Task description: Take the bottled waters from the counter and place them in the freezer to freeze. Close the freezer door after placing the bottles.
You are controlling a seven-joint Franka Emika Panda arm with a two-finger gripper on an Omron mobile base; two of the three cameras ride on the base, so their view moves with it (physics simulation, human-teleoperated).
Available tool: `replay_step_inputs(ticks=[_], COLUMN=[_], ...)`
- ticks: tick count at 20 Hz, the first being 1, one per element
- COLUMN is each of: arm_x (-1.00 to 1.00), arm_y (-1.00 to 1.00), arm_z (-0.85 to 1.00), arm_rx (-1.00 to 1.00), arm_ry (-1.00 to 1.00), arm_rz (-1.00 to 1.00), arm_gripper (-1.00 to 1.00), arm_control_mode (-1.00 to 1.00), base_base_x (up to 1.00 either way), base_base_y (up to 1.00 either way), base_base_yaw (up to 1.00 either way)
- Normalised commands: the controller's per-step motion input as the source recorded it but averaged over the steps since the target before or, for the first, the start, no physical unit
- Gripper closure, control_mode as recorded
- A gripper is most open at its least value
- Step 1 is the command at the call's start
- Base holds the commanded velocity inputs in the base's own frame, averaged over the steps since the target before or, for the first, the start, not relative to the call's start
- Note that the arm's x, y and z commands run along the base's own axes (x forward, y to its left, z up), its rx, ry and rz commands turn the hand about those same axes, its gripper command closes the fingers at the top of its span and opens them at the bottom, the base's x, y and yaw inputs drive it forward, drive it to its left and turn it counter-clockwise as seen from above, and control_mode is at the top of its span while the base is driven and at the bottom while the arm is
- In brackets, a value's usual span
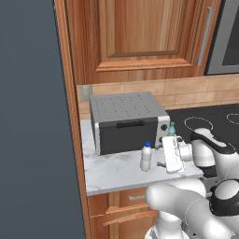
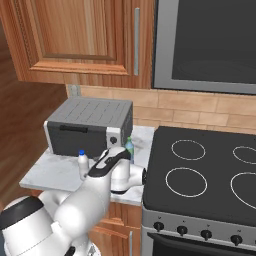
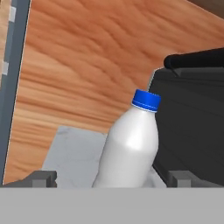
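Gripper (image 3: 109, 177) spread wide, holding nothing, levelled at blue-capped bottle (image 3: 129, 144) standing upright between the fingertips' line. Bottle on the counter (image 1: 112, 170), just in front of toaster oven (image 1: 126, 122); green-capped bottle (image 1: 172, 129) beside the oven's right end. Judged light, smooth, rounded, likely slippery and easily tipped. Best taken mid-body, below the shoulder.

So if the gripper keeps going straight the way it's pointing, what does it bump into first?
Most likely the white bottle with the blue cap: it stands on the counter right between the open gripper tips.
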Motion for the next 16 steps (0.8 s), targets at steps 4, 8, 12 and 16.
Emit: replay_step_inputs(ticks=[4, 8, 12, 16], arm_x=[0.16, 0.14, 0.15, 0.10], arm_y=[0.17, 0.15, 0.12, 0.06], arm_z=[0.00, 0.00, 0.00, 0.00], arm_rx=[0.00, 0.00, 0.00, 0.00], arm_ry=[0.00, 0.01, 0.01, 0.01], arm_rz=[0.00, 0.00, 0.00, 0.00], arm_gripper=[-1.00, -1.00, -1.00, -1.00], arm_control_mode=[-1.00, -1.00, -1.00, -1.00], base_base_x=[0.00, 0.00, 0.00, 0.00], base_base_y=[0.00, 0.00, 0.00, 0.00], base_base_yaw=[0.00, 0.00, 0.00, 0.00])
